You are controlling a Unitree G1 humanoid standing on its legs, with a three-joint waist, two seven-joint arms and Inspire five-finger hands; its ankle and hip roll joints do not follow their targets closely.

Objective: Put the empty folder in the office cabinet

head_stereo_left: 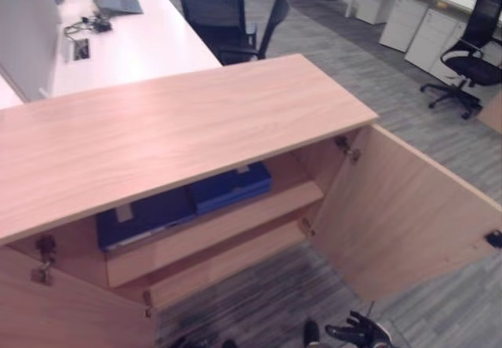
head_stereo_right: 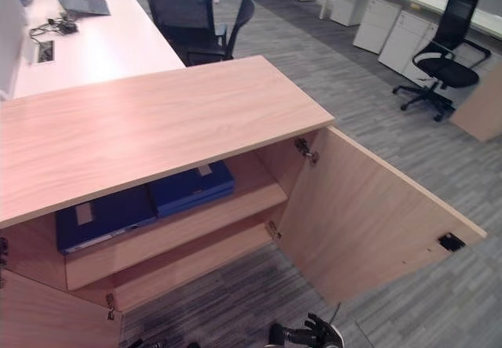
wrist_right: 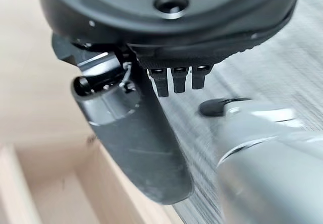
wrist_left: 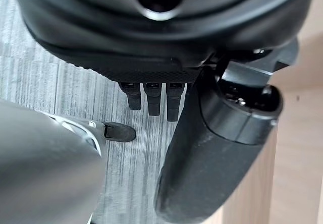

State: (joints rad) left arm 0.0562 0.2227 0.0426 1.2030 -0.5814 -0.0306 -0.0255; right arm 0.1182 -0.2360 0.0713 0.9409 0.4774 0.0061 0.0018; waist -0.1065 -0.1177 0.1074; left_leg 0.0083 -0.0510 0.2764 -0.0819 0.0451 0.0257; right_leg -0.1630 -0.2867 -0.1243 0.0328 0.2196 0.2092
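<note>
Two blue folders lie flat side by side on the upper shelf [head_stereo_left: 235,224] of the open wooden cabinet [head_stereo_left: 180,128]: a dark one [head_stereo_left: 145,215] on the left and a brighter one [head_stereo_left: 231,187] on the right. Both cabinet doors stand open, the right door [head_stereo_left: 400,215] swung wide and the left door [head_stereo_left: 63,309] at the lower left. My right hand [head_stereo_left: 357,334] hangs low over the carpet in front of the cabinet, fingers relaxed and holding nothing [wrist_right: 174,82]. My left hand [wrist_left: 151,47] also hangs over the carpet beside a wooden panel, open and empty.
A white desk [head_stereo_left: 133,46] with a laptop [head_stereo_left: 118,3] runs behind the cabinet. A black office chair [head_stereo_left: 227,19] stands behind it, another chair [head_stereo_left: 471,58] at the far right by white drawer units [head_stereo_left: 423,27]. Grey carpet [head_stereo_left: 376,89] lies all around.
</note>
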